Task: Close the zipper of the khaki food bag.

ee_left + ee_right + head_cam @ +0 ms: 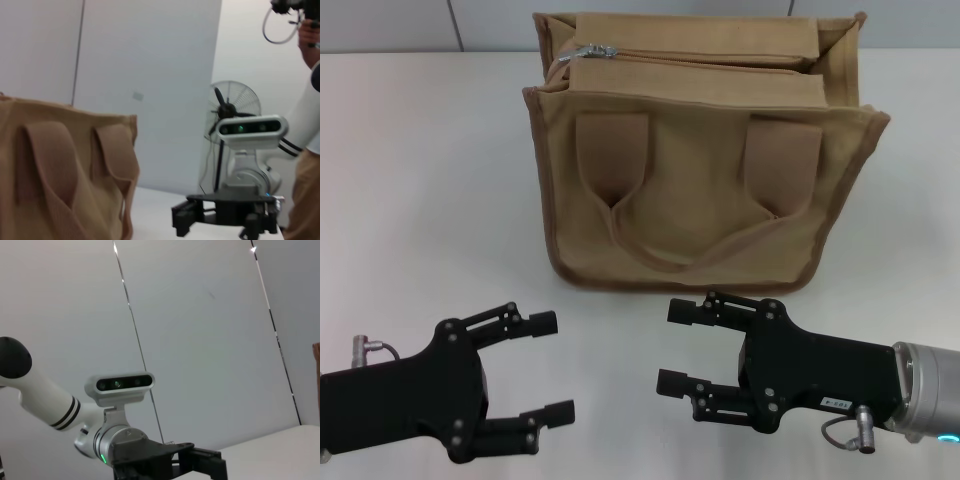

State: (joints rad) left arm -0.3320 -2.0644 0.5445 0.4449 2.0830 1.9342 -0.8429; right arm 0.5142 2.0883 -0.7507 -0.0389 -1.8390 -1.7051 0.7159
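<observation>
You have both end effectors open and empty: the silver pull of the zipper (588,50) sits beyond your left end effector (542,366), atop the khaki food bag (700,190), its line running toward your right end effector (677,347).

A white bench (410,190) spreads under even, soft light, meeting a pale grey panelled wall (200,340) crossed by thin dark seams. Near the wall stands a pedestal fan (234,102) with a wire guard, and a person in tan trousers (305,195) stands just beside it.
</observation>
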